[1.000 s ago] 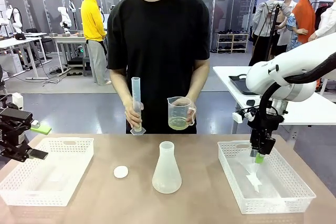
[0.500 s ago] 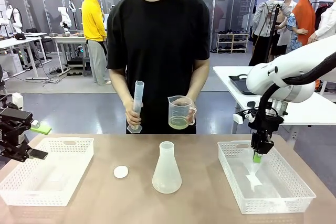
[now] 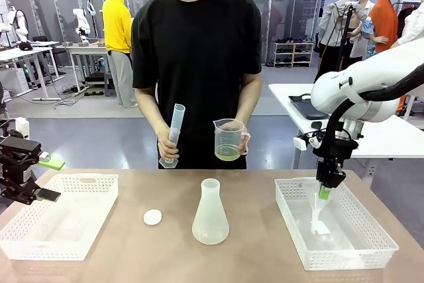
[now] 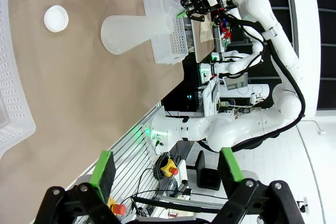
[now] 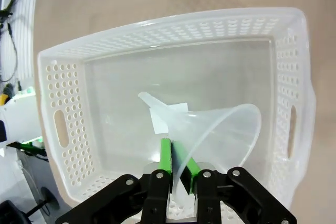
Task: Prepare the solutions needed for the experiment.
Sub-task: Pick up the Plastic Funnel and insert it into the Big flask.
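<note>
Over the right-hand white basket, pinches a clear plastic funnel by its rim with the right claw, green pads pressed together on the thin wall. Wide mouth up at the fingers, stem slanting down into the basket toward a white patch on its floor; cannot tell whether the tip touches. At the left edge of the tabletop, holds the left claw spread wide with nothing between the pads, just beside the left-hand white basket. Across the tabletop, in the person's left hand, a clear handled beaker, raised at waist height and well apart from both claws. In its bottom the solutions, a shallow pale yellow-green layer showing through the wall. In the person's right hand, a tall translucent graduated cylinder, gripped near its base and tilted, top leaning toward the beaker, the two vessels apart. Between the baskets, upright on the tabletop, a frosted Erlenmeyer flask. Near it on the left-basket side, apart from it, a small white round stopper lying flat.
</note>
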### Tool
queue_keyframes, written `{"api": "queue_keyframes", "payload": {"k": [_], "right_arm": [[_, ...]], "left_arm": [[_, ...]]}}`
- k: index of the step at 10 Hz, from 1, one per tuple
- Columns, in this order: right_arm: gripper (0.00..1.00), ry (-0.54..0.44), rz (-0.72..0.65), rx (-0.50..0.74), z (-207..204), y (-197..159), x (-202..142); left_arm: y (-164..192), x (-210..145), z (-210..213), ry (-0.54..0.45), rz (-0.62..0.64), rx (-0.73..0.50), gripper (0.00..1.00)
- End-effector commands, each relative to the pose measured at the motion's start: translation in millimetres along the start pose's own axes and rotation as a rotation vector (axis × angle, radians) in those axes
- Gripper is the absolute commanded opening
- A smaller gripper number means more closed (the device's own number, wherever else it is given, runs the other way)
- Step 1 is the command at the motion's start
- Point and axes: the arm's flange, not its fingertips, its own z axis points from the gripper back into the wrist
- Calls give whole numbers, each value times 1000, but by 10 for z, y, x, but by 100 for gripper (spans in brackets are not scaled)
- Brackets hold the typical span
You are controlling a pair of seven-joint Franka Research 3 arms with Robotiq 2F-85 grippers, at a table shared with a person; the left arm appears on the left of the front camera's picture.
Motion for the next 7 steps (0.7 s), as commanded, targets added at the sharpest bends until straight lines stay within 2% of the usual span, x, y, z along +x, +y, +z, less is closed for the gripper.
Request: {"api": "queue_keyframes", "payload": {"k": [1,4,7], "right_arm": [[0,53,16,-159,185,329,174],[0,182,-32,-418,634,856,478],[0,221,-42,-680,982,1381,703]], "left_arm": [[-43,14,2,-7,-10,-24,100],[-43,14,2,-7,-10,-24,100],[-43,14,2,-7,-10,-24,100]]}}
